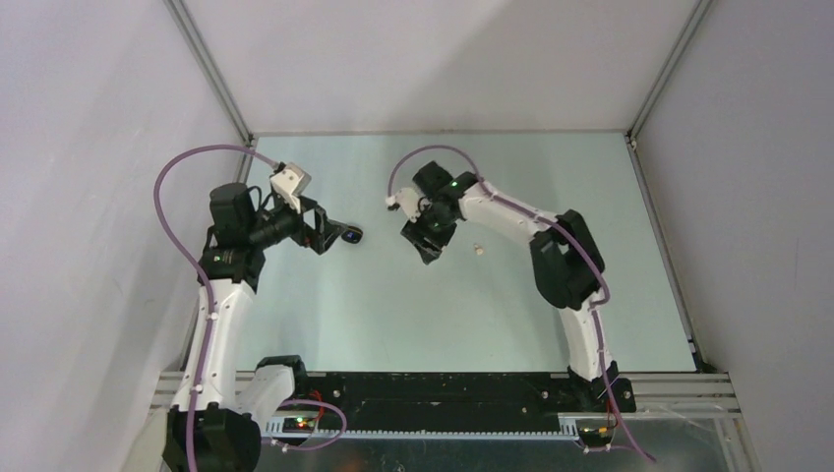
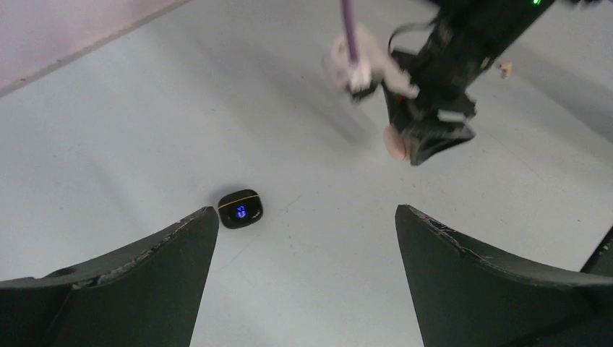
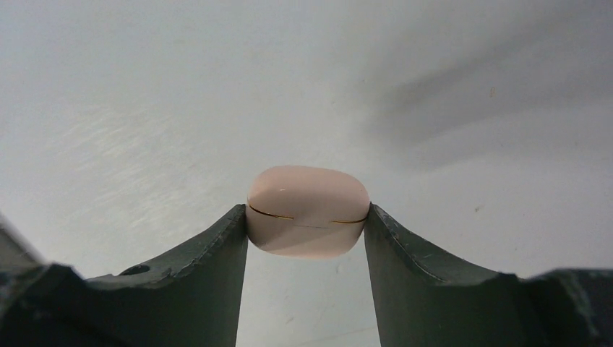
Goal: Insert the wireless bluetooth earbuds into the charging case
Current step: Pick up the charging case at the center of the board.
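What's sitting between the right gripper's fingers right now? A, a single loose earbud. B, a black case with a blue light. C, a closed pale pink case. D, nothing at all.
C: the right wrist view shows the pale pink case, seam closed, touched on both sides by the fingers of the right gripper; the black case lies on the table near the open left gripper.

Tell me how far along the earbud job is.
Done: nothing visibly; an off-white earbud lies loose on the table. In hand: the right gripper clamps a pink charging case, lid closed. The left gripper is open near a black case. Remaining: opening a case and seating the earbuds; other earbuds are not in view.
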